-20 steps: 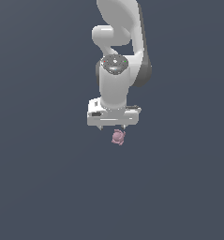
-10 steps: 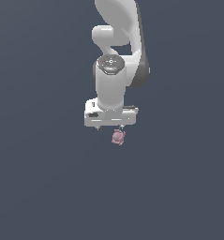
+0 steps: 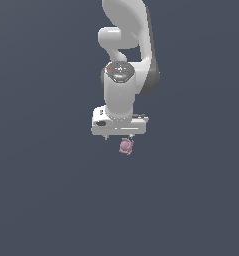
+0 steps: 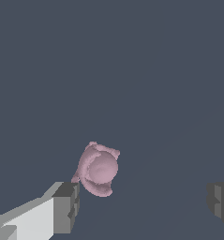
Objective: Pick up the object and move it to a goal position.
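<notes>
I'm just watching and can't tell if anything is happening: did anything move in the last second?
Hardly. The white arm's claw sank a little toward the small dusty-pink lumpy object, and its wrist turned slightly. The claw is open, one finger close beside the object; nothing was grabbed. The object stayed where it was.

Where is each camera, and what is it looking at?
Exterior view: off the arm, seemingly from above, looking at the white arm, its pincer and the pink object just beyond it.
Wrist view: on the wrist, looking past two wide-apart grey fingertips at the object, near one fingertip.
Both share the pink object and the plain grey ground.
</notes>
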`<state>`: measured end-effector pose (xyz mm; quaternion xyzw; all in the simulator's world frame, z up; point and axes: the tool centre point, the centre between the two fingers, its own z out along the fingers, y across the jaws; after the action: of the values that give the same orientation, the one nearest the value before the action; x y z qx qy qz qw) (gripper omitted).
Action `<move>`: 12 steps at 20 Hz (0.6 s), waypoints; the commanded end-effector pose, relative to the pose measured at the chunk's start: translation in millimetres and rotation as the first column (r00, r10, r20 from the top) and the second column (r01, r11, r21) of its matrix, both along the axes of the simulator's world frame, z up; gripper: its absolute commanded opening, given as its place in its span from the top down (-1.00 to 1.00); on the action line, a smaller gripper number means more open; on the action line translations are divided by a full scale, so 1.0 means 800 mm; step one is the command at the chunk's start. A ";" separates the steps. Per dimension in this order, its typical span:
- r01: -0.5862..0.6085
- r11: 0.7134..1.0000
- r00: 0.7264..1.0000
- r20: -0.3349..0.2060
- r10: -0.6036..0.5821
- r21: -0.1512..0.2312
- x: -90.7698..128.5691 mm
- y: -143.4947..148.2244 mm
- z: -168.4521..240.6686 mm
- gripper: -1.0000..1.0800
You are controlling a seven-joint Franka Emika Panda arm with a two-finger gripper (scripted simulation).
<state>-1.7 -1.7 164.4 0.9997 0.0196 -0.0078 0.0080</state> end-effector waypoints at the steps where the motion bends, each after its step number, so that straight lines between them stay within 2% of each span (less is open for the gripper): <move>1: 0.025 1.000 1.000 0.001 -0.025 0.001 -0.003 0.004 -0.008 -0.92; 7: 0.118 0.993 0.993 0.006 -0.118 0.007 -0.013 0.019 -0.035 -0.92; 12: 0.213 0.977 0.977 0.011 -0.214 0.011 -0.025 0.033 -0.062 -0.92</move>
<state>-18.6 21.9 120.9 0.9973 -0.0734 -0.0034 0.0028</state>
